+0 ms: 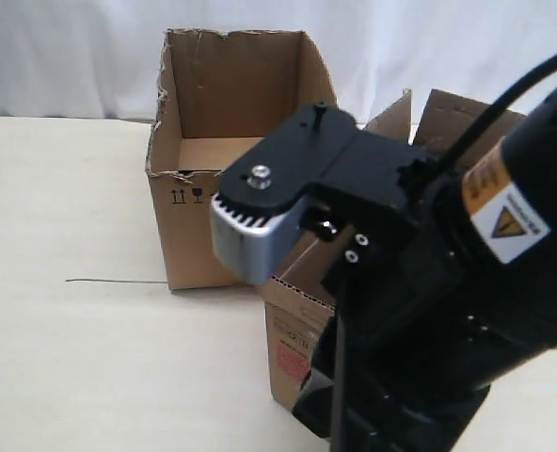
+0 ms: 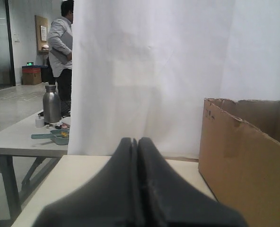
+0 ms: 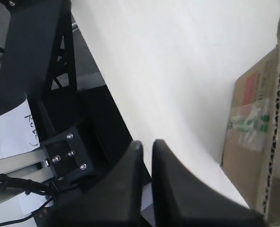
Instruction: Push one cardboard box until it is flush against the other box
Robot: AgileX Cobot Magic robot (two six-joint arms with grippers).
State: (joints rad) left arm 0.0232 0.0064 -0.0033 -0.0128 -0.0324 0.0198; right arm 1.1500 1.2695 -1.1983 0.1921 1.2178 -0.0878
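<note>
The other box [image 1: 224, 179], wide with a ragged torn rim and small black symbols, stands open at the back middle of the table. The cardboard box [image 1: 293, 350], narrower with a red label, sits in front of it to the right, its flaps [image 1: 453, 118] raised. My right arm [image 1: 420, 282] hides where the two meet. The right wrist view shows the cardboard box's red label and green-printed tape [image 3: 251, 118] off to one side of my right gripper [image 3: 146, 144], which is shut and empty. My left gripper [image 2: 137, 141] is shut and empty beside the other box [image 2: 246, 165].
The pale table [image 1: 71, 358] stretches left of the boxes, with a white curtain [image 1: 71, 56] behind. In the right wrist view the table edge and a black frame [image 3: 36, 56] lie beyond the fingers. Far off are a second table, a steel flask [image 2: 51, 103] and a person [image 2: 62, 42].
</note>
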